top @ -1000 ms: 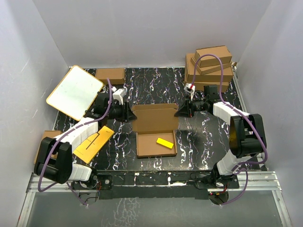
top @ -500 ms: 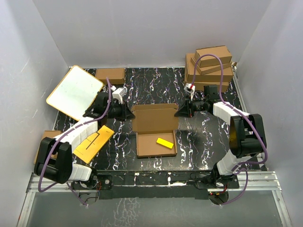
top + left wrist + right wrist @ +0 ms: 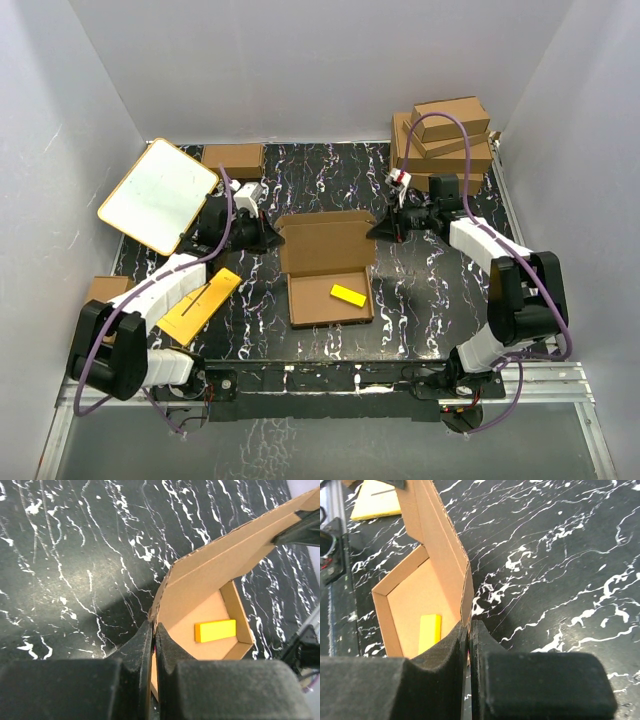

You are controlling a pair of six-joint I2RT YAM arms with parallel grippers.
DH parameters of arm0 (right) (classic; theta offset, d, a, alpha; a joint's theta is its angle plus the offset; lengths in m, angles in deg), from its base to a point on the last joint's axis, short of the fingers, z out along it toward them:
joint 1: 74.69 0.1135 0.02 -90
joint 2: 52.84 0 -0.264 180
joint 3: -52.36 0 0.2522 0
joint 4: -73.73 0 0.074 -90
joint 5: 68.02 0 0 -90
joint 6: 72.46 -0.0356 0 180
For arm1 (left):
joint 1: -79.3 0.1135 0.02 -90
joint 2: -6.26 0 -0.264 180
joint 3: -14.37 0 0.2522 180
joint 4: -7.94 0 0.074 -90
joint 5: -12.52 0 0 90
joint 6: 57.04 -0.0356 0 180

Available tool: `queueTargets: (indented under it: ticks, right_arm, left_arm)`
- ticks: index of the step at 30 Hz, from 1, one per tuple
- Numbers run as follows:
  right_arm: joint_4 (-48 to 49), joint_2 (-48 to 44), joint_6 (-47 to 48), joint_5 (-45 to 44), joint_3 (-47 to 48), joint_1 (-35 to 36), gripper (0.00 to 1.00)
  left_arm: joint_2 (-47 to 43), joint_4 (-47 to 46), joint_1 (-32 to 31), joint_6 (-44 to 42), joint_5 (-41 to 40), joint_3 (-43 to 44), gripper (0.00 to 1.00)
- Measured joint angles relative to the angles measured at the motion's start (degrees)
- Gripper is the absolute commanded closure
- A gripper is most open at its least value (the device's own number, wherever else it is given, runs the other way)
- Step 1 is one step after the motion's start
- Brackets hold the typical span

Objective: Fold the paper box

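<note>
The brown paper box [image 3: 325, 250] sits mid-table, its lid tilted up behind a shallow tray that holds a yellow block [image 3: 347, 294]. My left gripper [image 3: 270, 236] is shut on the lid's left side edge; in the left wrist view the cardboard edge [image 3: 210, 575] runs between the fingertips of that gripper [image 3: 154, 627], with the yellow block [image 3: 215, 630] beyond. My right gripper [image 3: 377, 230] is shut on the lid's right side edge. The right wrist view shows this gripper [image 3: 469, 625] pinching the lid's corner [image 3: 440, 550] beside the yellow block [image 3: 430, 632].
A white board with an orange rim [image 3: 157, 195] leans at the back left. A yellow flat card [image 3: 198, 303] lies by the left arm. Stacked brown boxes [image 3: 445, 140] stand at the back right, one flat box [image 3: 233, 158] at the back, another [image 3: 100, 290] at the left edge.
My left gripper has closed onto the lid's left edge. Both grippers have risen slightly and the lid now stands more upright than before.
</note>
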Motion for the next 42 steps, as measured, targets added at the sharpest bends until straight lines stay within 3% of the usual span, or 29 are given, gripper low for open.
queueTargets:
  ticks: [12, 24, 34, 42]
  right_arm:
    - [11.8, -4.9, -8.3, -25.7, -0.2, 9.6, 0.92]
    - [24.2, -4.6, -16.7, -52.7, -4.0, 18.4, 0.87]
    - [30.0, -4.6, -22.3, -59.9, -8.4, 19.8, 0.87]
    - [34.0, -4.6, -23.1, -63.7, -9.4, 20.7, 0.86]
  left_arm:
    - [-1.8, -6.5, -5.5, 2.0, -22.7, -1.5, 1.0]
    - [3.2, -11.9, -11.5, 2.8, -40.1, -0.5, 1.0]
    - [3.5, -15.1, -18.1, 2.3, -52.9, -0.6, 1.0]
    - [4.9, -22.0, -19.9, -0.4, -56.8, -2.4, 1.0]
